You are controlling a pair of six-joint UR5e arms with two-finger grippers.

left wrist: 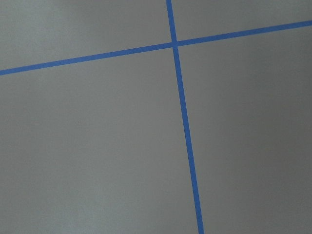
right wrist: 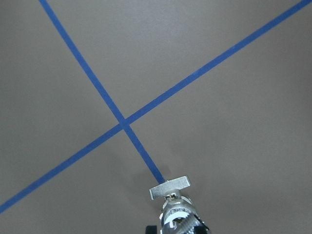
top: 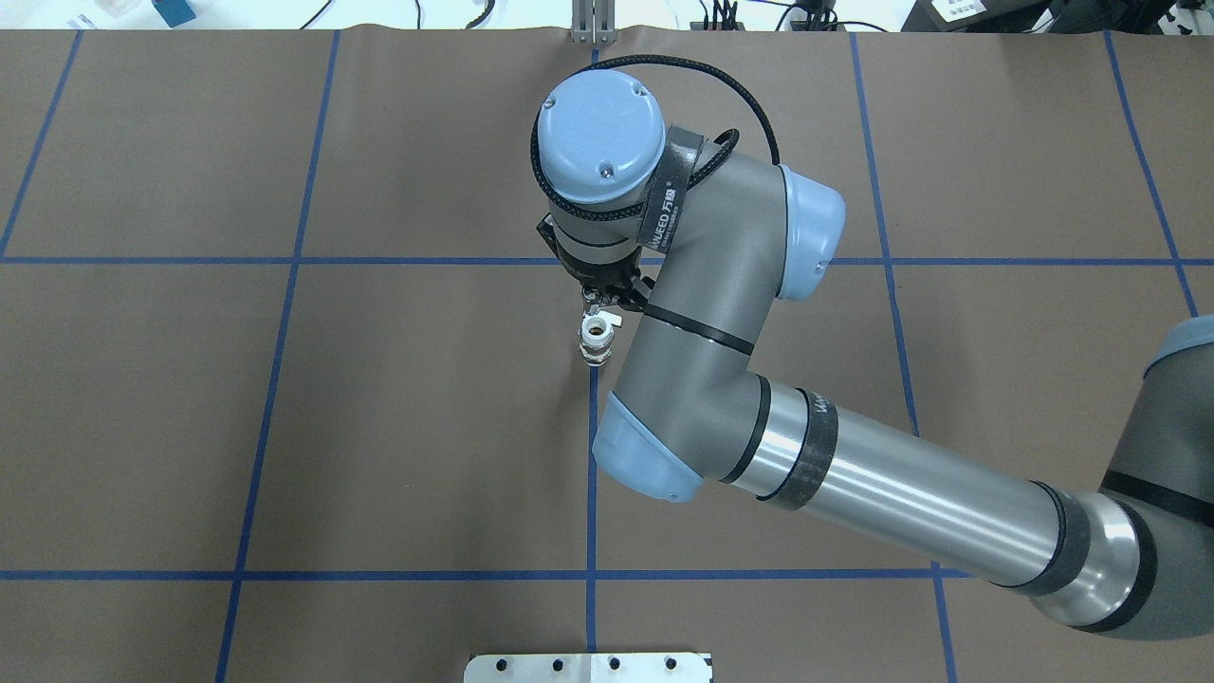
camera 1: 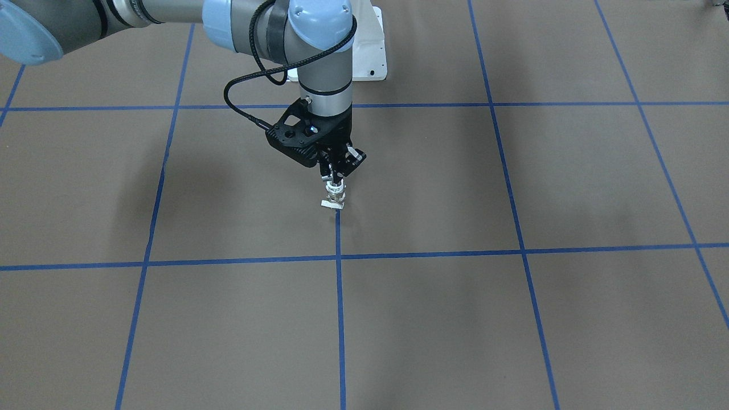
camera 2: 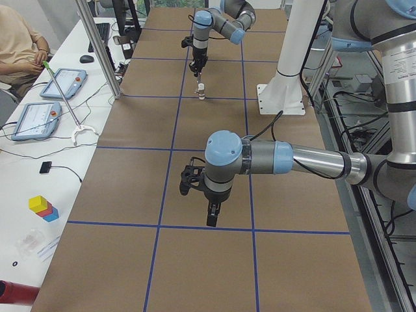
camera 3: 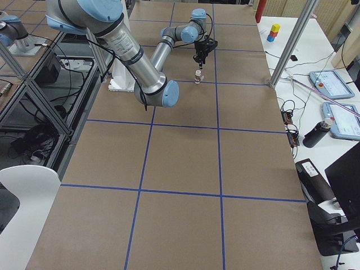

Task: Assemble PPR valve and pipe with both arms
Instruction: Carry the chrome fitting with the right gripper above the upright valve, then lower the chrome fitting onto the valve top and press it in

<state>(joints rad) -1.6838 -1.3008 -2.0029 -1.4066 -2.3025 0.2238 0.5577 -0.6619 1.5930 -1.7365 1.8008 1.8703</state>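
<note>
The PPR valve [camera 1: 335, 196] is held upright above the brown table, over a blue tape line. Its white ring end [top: 595, 330] faces up and its pale handle tab [right wrist: 169, 187] sits low on the near side. My right gripper [camera 1: 335, 181] hangs straight down and holds the valve. Its fingers are closed on the valve [camera 2: 201, 92]. I cannot make out the pipe as a separate piece. My left gripper [camera 2: 212, 220] hovers over bare table far from the valve; I cannot tell whether it is open or shut.
The white pedestal base [camera 1: 370, 51] stands behind the valve. Blue tape lines [left wrist: 183, 122] grid the brown mat. A person [camera 2: 19, 45] sits at a side desk with tablets [camera 2: 39, 117]. Coloured blocks [camera 2: 42, 207] lie on that desk.
</note>
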